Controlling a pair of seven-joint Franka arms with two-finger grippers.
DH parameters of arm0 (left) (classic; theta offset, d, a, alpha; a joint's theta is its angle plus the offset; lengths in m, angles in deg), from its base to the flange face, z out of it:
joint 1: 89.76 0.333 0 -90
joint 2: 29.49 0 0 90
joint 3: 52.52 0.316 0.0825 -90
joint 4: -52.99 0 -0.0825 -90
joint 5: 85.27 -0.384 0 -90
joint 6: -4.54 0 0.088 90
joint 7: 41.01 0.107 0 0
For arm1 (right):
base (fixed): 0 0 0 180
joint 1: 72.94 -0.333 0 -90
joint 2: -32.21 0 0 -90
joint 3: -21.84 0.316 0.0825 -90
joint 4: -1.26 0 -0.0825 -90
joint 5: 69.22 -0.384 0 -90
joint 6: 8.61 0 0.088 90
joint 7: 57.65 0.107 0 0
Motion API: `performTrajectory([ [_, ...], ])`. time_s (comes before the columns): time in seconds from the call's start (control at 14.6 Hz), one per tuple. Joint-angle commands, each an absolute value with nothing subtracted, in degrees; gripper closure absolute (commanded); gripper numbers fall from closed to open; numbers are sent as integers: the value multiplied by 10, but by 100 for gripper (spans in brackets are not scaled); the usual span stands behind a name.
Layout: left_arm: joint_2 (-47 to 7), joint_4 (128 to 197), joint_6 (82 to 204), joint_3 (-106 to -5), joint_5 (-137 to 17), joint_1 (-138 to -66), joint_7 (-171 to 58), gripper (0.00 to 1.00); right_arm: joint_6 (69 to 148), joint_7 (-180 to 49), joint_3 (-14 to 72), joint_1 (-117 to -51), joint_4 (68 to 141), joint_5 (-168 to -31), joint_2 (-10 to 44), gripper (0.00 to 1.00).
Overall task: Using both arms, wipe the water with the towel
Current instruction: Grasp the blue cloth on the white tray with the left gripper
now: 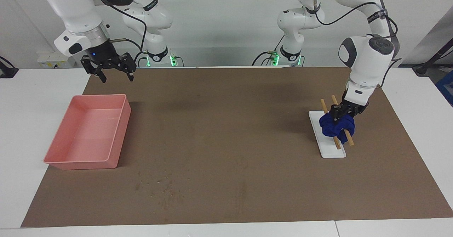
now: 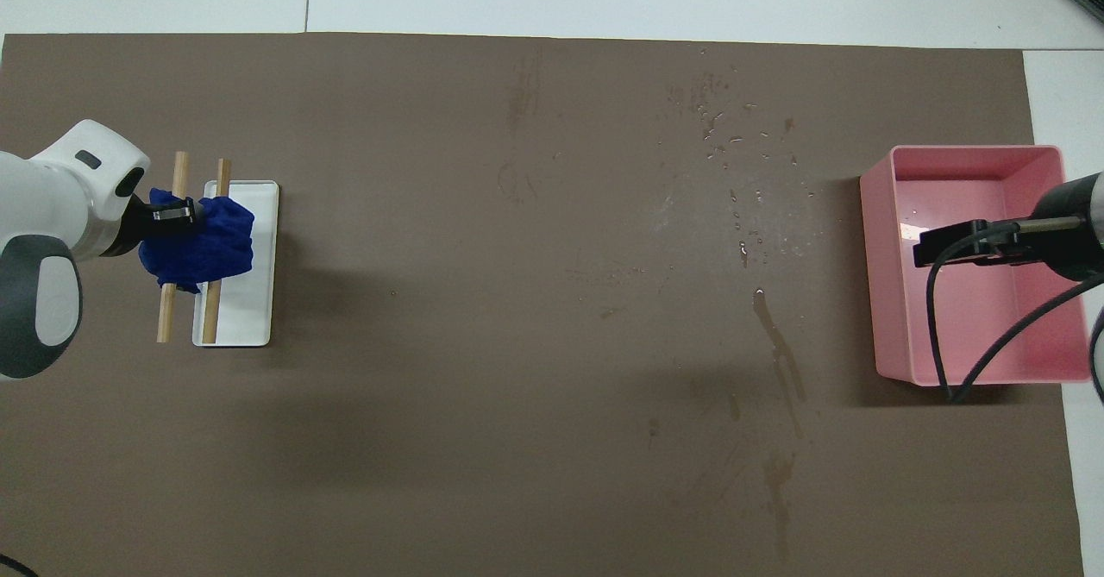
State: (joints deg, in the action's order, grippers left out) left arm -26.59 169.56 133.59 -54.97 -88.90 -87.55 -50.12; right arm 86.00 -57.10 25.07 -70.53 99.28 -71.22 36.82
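Observation:
The towel (image 1: 335, 126) is a dark blue wad draped over two wooden sticks (image 1: 350, 140) on a white rack (image 1: 332, 150), at the left arm's end of the mat. My left gripper (image 1: 341, 116) is down on the towel's top, fingers pinched into the cloth. In the overhead view the left gripper (image 2: 177, 213) sits on the towel (image 2: 207, 245). Water drops (image 2: 742, 206) and streaks lie on the mat beside the pink tray (image 2: 888, 301). My right gripper (image 1: 118, 78) hangs open and empty in the air at the tray's end; in the overhead view the right gripper (image 2: 927, 249) shows over the tray.
A brown mat (image 1: 226, 123) covers most of the white table. The pink tray (image 1: 56, 161) stands at the right arm's end, with a little water glinting inside. Faint wet marks (image 1: 162, 191) lie on the mat toward the table's edge farthest from the robots.

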Motion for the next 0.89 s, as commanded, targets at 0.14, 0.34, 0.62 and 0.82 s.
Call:
performTrajectory([
  [0.14, -262, 1649, 1258, -553, -936, -883, -513, 100, 853, -588, 256, -697, 1001, -703, 380, 0],
  [0.34, -258, 1586, 1175, -558, -898, -889, -523, 100, 853, -588, 256, -697, 1002, -703, 380, 0],
  [0.62, -267, 1571, 1159, -561, -707, -908, -646, 100, 856, -581, 256, -699, 1003, -711, 380, 0],
  [0.82, -267, 1569, 1172, -566, -613, -962, -858, 100, 859, -535, 263, -705, 1004, -720, 380, 0],
])
